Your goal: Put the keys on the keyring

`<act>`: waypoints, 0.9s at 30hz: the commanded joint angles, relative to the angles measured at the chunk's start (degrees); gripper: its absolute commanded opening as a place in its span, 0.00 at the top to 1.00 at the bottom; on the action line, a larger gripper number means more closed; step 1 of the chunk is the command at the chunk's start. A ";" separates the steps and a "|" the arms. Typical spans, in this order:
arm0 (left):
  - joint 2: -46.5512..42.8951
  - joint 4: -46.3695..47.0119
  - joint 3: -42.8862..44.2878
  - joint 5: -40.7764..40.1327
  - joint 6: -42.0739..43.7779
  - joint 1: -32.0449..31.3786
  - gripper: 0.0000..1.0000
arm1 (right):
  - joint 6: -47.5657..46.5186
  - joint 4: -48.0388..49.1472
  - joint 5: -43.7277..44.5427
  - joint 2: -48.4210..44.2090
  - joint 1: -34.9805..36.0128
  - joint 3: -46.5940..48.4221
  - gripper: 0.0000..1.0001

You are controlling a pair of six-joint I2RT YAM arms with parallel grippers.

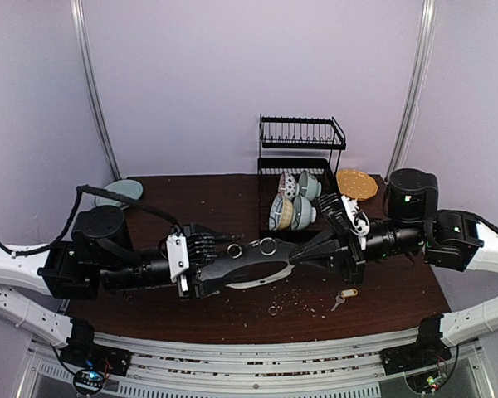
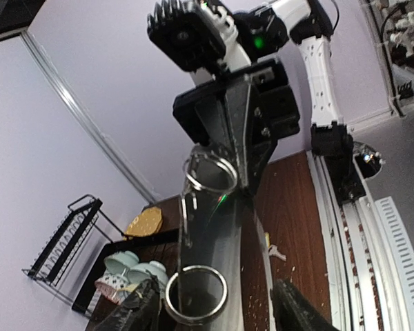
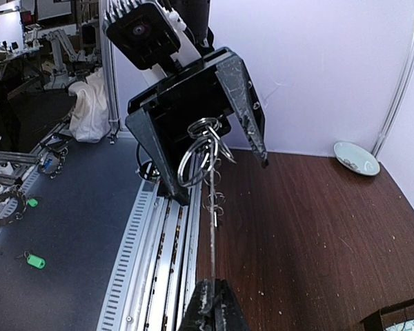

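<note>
- Top view: the dish rack (image 1: 303, 131) at the back of the worktop (image 1: 191, 199) held several bowls (image 1: 295, 203) in its lower tier. The keys (image 1: 345, 297) lay on the wood near the right hand (image 1: 299, 254), apart from the keyring (image 1: 257, 284).
- Left wrist: the left hand (image 2: 217, 314) was spread, with a small ring (image 2: 196, 295) between its fingers.
- Right wrist: the right hand was pressed together, pinching the keyring's thin wire.

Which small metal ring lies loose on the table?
The tiny ring left of the yellow-tagged key; the other rings hang on the keyring hoop.
</note>
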 commanded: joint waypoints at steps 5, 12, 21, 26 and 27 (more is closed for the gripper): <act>5.34 1.50 6.11 -0.19 0.24 0.31 0.56 | -0.34 1.72 2.51 1.70 0.34 1.30 1.00; 6.24 0.74 7.06 -0.31 0.75 0.32 0.92 | -0.87 1.18 2.57 1.59 0.95 1.35 1.00; 6.66 -0.96 7.66 0.06 0.67 0.31 1.00 | -0.82 1.26 3.07 1.10 1.09 1.20 1.00; 5.25 2.77 4.98 -2.67 1.85 0.18 1.00 | -0.29 3.76 4.14 0.39 1.11 -0.40 1.00; 5.03 4.07 4.22 -3.20 2.56 0.15 1.00 | -0.12 4.51 4.89 0.09 1.09 -1.04 1.00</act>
